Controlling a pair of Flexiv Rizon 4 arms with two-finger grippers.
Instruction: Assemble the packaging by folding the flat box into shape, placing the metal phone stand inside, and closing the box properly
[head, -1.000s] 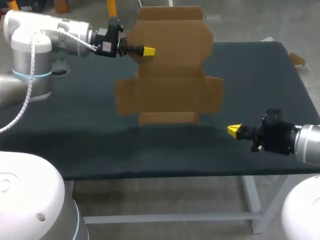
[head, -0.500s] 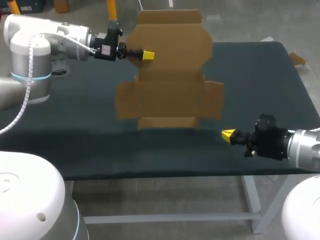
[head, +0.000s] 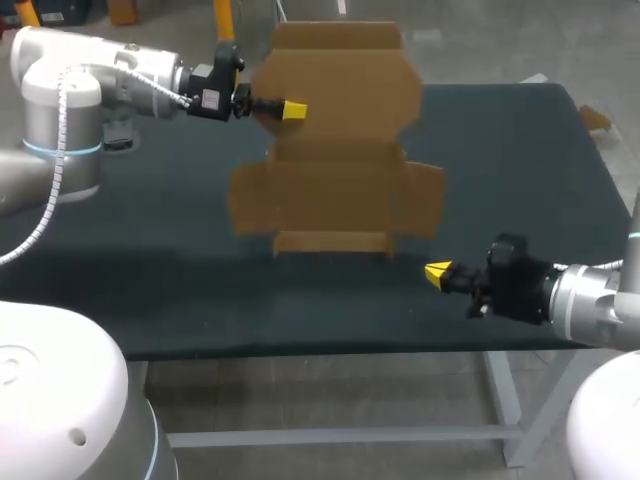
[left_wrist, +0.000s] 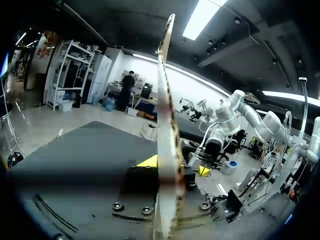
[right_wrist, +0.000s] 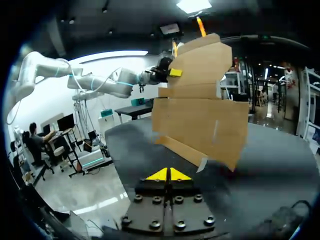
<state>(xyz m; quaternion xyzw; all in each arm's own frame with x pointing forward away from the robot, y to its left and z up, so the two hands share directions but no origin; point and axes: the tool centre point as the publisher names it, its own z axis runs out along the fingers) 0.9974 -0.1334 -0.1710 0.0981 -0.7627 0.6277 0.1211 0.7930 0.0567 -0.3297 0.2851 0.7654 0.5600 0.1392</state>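
Moving right gripper (head: 437, 271) leftward toward box (head: 338, 140), jaws together; holding box upright, left gripper (head: 294, 109) jaws clamped on it.

The box (head: 340, 150) is matt brown cardboard, the table (head: 520, 170) wears dull dark cloth, and the left arm (head: 90, 75) has a glossy white shell.

Left end effector (head: 293, 108) raised, clamping flat box (head: 340, 190), right end effector (head: 438, 272) low, fingers together

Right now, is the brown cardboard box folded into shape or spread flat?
Spread flat: the brown cardboard box hangs upright as one sheet, side flaps out, thin edge-on from the left wrist.
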